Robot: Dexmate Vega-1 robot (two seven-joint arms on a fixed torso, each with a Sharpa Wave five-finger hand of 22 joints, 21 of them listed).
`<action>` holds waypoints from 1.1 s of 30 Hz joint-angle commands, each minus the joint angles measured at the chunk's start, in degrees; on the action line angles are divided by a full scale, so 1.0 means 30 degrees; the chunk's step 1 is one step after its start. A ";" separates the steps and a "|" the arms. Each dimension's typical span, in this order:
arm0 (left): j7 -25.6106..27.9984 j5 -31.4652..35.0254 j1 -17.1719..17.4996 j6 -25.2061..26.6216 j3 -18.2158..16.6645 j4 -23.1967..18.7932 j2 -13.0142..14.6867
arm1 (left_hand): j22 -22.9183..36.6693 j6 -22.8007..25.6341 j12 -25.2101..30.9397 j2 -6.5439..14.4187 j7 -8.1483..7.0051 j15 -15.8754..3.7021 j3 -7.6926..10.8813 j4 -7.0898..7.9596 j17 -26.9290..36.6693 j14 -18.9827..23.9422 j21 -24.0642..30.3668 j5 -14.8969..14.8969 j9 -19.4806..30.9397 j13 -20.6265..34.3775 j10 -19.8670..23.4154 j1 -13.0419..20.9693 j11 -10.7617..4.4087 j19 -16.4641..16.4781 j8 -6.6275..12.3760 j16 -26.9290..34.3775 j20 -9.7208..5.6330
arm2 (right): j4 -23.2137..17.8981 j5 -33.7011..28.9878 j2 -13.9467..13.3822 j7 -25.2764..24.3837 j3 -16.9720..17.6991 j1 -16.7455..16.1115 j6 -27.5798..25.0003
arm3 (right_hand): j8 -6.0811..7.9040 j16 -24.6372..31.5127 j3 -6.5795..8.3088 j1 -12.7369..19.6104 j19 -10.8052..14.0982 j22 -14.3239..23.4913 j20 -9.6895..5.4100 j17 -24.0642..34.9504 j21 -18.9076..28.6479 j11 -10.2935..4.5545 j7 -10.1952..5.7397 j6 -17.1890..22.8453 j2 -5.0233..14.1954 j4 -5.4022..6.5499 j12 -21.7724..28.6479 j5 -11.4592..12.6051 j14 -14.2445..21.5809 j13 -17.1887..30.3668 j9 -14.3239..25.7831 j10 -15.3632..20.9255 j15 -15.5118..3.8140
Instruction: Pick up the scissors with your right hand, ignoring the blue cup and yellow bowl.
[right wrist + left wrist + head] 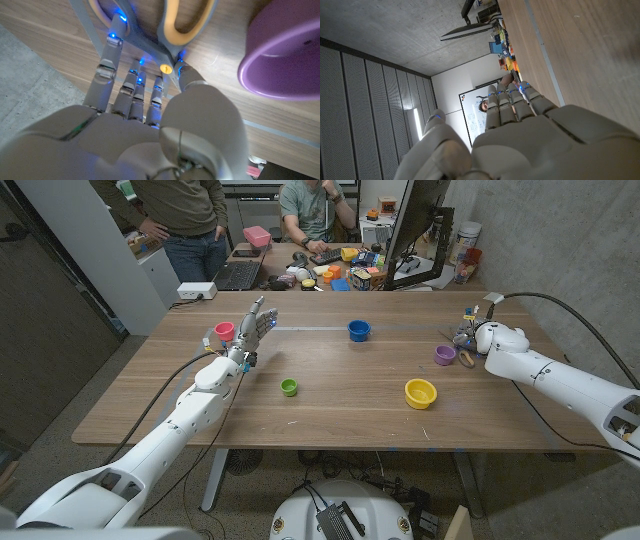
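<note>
right hand (150, 125) fingers on half-hidden scissors (175, 30), grip unclear; purple cup (285, 55) cut off

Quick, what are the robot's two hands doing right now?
Left hand: open, raised, holding nothing.
Right hand: fingers on the scissors; whether it grips them cannot be told.

A purple cup (445, 354) stands at the table's (330, 415) three o'clock, a small green cup (289, 387) near its centre, a pink cup (225, 331) at ten o'clock.
</note>
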 commanded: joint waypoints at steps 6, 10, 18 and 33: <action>0.0480 -0.0136 0.0688 -0.0195 -0.0346 -0.0852 0.0258 | 0.0106 0.0171 0.0051 0.0140 0.0004 0.0042 -0.0128 -0.0089 0.0080 -0.0010 -0.0012 0.0127 0.0090 0.0107 0.0033 -0.0018 -0.0118 0.0047 0.0080 0.0110 0.0149 | -0.0066 -0.0574 0.0233 -0.1317 -0.0075 -0.0135 0.0814 | 0.1025 0.1384 0.1022 0.2546 0.2015 0.0116 -0.2557 0.1559 0.0480 -0.0574 -0.0257 0.2238 0.0180 0.0030 0.1589 -0.0722 0.3120 0.1907 0.0628 0.1797 -0.1756; 0.0634 -0.0217 0.0908 -0.0180 -0.0458 -0.1082 0.0323 | 0.0108 0.0209 0.0055 0.0148 0.0023 0.0035 -0.0143 -0.0081 0.0081 -0.0017 -0.0006 0.0127 0.0090 0.0108 0.0039 -0.0026 -0.0107 0.0044 0.0089 0.0110 0.0183 | 0.0237 -0.0536 0.0525 -0.1868 0.0049 -0.0209 0.1099 | 0.1759 0.2182 0.1400 0.3985 0.2539 0.0270 -0.3098 0.2506 0.0744 -0.0963 -0.0470 0.3475 0.0281 -0.0061 0.2553 -0.1094 0.4579 0.3123 0.1271 0.2912 -0.3015; 0.0675 -0.0305 0.1109 -0.0154 -0.0528 -0.1292 0.0397 | 0.0111 0.0315 0.0062 0.0161 0.0054 0.0053 -0.0166 -0.0070 0.0083 -0.0009 -0.0004 0.0128 0.0090 0.0109 0.0051 -0.0037 -0.0130 0.0022 0.0120 0.0117 0.0237 | 0.0285 0.0092 0.0737 -0.2960 0.0679 -0.0674 0.1039 | 0.4111 0.4556 -0.0337 0.7240 0.4151 0.0953 -0.3241 0.6235 0.2824 -0.1780 -0.0423 0.6160 -0.0732 -0.0006 0.4540 -0.2675 0.6633 0.6506 0.3955 0.4323 -0.4083; 0.0089 -0.0463 0.0765 -0.0487 -0.0448 -0.0632 0.0128 | 0.0115 0.0361 0.0066 0.0190 0.0052 0.0046 -0.0220 -0.0049 0.0086 -0.0028 0.0011 0.0133 0.0092 0.0113 0.0055 -0.0054 -0.0123 -0.0001 0.0109 0.0117 0.0255 | -0.2240 -0.0586 -0.0567 -0.1960 0.0946 -0.0546 -0.0410 | 0.4269 0.4230 -0.0086 0.7710 0.4087 0.1069 -0.3263 0.6474 0.3624 -0.1714 -0.0339 0.5705 -0.0452 0.0245 0.4937 -0.2964 0.7320 0.7774 0.4830 0.4075 -0.4036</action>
